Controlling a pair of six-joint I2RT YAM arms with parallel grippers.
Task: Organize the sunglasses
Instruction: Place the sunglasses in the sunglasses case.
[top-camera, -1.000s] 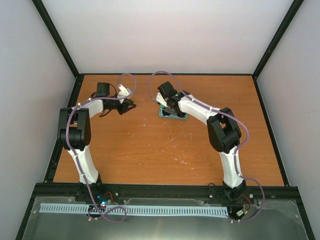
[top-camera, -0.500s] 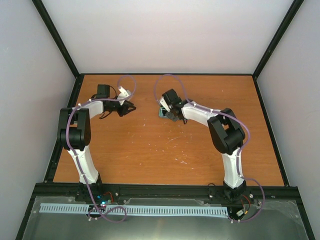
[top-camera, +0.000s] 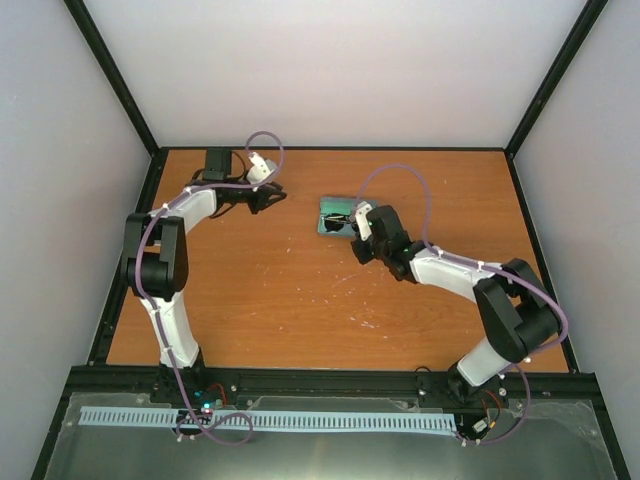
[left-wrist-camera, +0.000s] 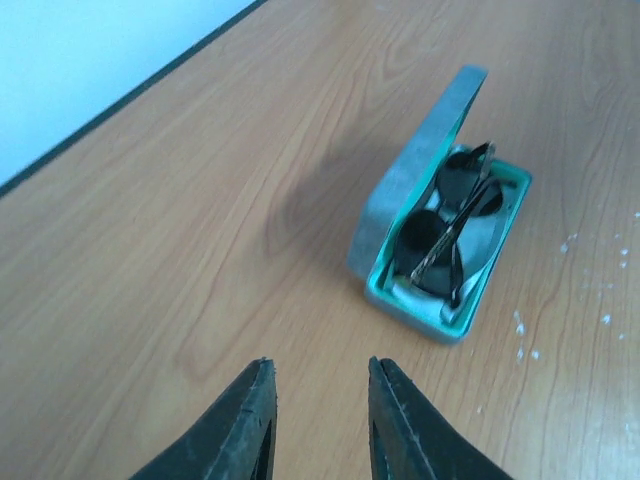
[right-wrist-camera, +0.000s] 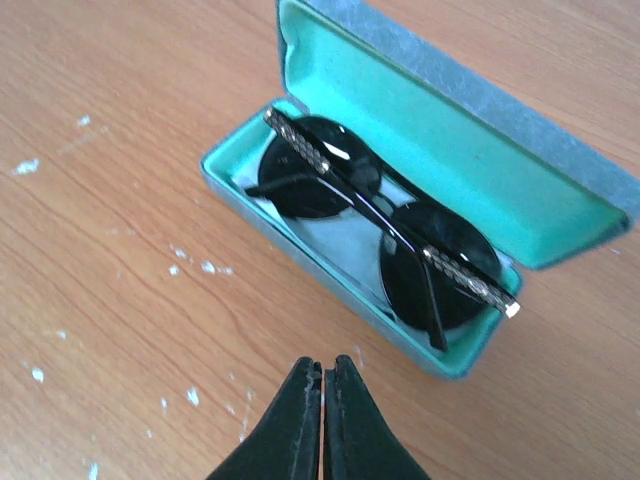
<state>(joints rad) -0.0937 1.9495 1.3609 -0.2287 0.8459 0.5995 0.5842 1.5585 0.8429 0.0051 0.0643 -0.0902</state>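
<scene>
Black round-lens sunglasses (right-wrist-camera: 380, 215) with thin arms lie inside the open grey-blue oblong case (right-wrist-camera: 450, 150) with green lining. Near the case, the right gripper (right-wrist-camera: 322, 365) has its fingers pressed together on nothing. Further from the case, the left gripper (left-wrist-camera: 318, 365) holds its fingers parted, empty.

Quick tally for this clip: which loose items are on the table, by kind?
Sunglasses: 1
Case: 1
Pale cloth: 1
Total: 3
</scene>
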